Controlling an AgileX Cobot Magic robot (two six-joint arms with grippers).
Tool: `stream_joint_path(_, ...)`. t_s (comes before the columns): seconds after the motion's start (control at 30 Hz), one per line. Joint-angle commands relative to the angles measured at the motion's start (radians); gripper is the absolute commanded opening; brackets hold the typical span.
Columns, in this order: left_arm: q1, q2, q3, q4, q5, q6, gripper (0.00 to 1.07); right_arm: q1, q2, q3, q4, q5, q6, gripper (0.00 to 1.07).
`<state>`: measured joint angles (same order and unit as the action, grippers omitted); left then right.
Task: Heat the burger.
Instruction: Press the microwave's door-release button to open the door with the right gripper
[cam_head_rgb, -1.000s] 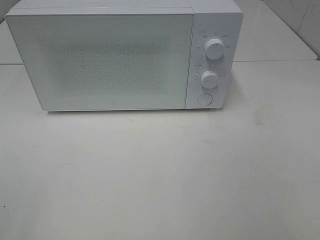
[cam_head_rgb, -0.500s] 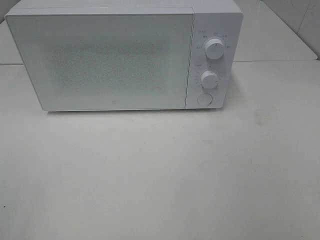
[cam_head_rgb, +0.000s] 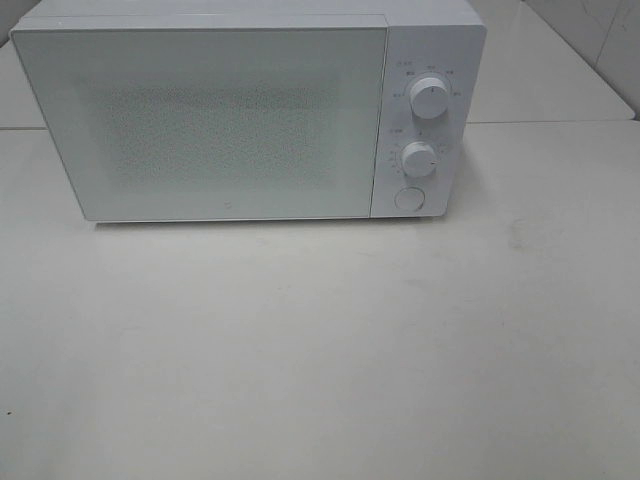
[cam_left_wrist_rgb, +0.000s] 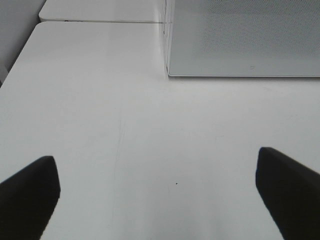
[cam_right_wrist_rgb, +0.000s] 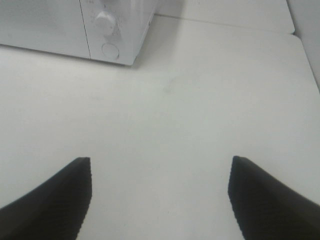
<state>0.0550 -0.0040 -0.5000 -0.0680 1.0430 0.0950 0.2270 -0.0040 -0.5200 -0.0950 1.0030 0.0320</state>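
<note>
The burger is out of view in every frame. A white microwave (cam_head_rgb: 240, 110) stands at the back of the white table (cam_head_rgb: 320, 350) with its door shut; it has two dials and a round button (cam_head_rgb: 409, 198) on its right panel. Neither arm shows in the exterior view. My left gripper (cam_left_wrist_rgb: 157, 187) hovers open over bare table, in front of the microwave's left lower corner (cam_left_wrist_rgb: 170, 75). Over bare table too, my right gripper (cam_right_wrist_rgb: 160, 192) is open, with the microwave's control panel (cam_right_wrist_rgb: 107, 30) ahead of it. Nothing lies between either pair of fingers.
A seam where a second tabletop (cam_head_rgb: 560, 70) meets this one runs behind the microwave. A tiled wall (cam_head_rgb: 600, 30) shows at the back right. In the left wrist view the table's left edge (cam_left_wrist_rgb: 15, 65) drops off.
</note>
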Motion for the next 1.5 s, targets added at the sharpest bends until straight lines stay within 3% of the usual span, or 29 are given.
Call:
stream_joint_path(0.03,-0.003,-0.023,0.003,-0.011,-0.005,-0.003,1.00,-0.005,0.005,-0.013,-0.004,-0.060,0.008,0.75)
stream_joint_path(1.5,-0.003,-0.023,0.003,-0.011,-0.005,-0.003,1.00,-0.005,0.976,-0.010,0.002,-1.077,0.008,0.75)
